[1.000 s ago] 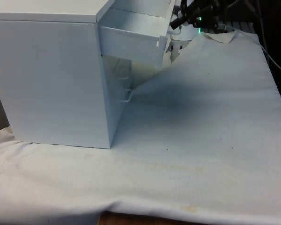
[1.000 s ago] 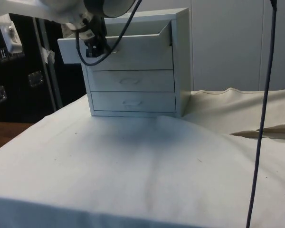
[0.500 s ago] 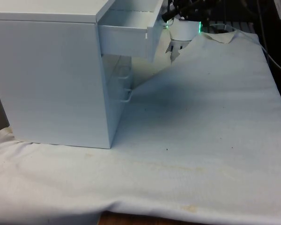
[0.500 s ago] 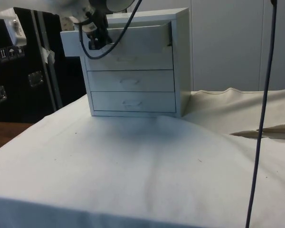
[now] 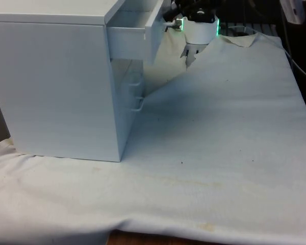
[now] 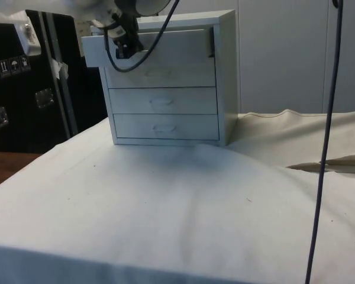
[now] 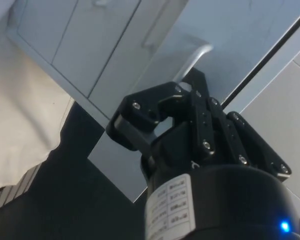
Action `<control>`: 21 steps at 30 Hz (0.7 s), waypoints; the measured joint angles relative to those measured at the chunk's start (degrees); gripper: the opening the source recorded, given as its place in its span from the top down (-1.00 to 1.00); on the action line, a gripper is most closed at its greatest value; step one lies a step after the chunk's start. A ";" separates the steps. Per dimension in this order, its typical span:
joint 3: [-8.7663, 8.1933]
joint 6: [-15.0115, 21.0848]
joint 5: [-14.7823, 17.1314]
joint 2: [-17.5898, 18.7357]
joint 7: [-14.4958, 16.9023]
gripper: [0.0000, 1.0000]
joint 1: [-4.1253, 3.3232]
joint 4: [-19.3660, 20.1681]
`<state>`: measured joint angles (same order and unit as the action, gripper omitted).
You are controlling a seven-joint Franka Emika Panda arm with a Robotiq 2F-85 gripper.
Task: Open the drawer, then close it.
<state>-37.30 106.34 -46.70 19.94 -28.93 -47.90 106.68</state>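
The top drawer (image 6: 151, 50) stood part-open; the gripper (image 7: 187, 92), fingers clamped on its handle (image 7: 192, 60), faced the chest (image 5: 56, 76) at twelve o'clock.

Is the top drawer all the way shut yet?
No, it is partly open. The top drawer sticks out past the three drawers below, with the pincer at its front.

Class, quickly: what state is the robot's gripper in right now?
Gripper: closed on the top drawer's handle.
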 measured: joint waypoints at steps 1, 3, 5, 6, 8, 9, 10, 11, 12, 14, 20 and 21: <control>-0.23 0.23 0.00 0.00 0.11 1.00 0.00 0.06; -0.69 0.57 0.00 0.00 0.46 1.00 0.06 0.17; -1.32 0.97 0.00 0.00 0.86 1.00 0.11 0.40; -1.49 1.15 0.00 0.00 1.03 1.00 0.17 0.46; -1.72 1.32 0.00 0.00 1.15 1.00 0.17 0.52; -1.89 1.43 0.00 0.00 1.26 1.00 0.17 0.57; -2.06 1.55 -0.06 0.00 1.38 1.00 0.17 0.69; -2.29 1.72 -0.06 0.00 1.49 1.00 0.23 0.74; -2.64 2.06 -0.11 0.00 1.78 1.00 0.34 0.86; -3.09 2.46 -0.17 0.00 2.06 1.00 0.40 1.03; -4.07 3.32 -0.52 0.00 2.58 1.00 0.52 1.43; -4.24 3.50 -0.57 0.00 2.69 1.00 0.57 1.49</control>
<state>-41.54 109.84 -47.27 19.94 -26.24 -47.33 108.17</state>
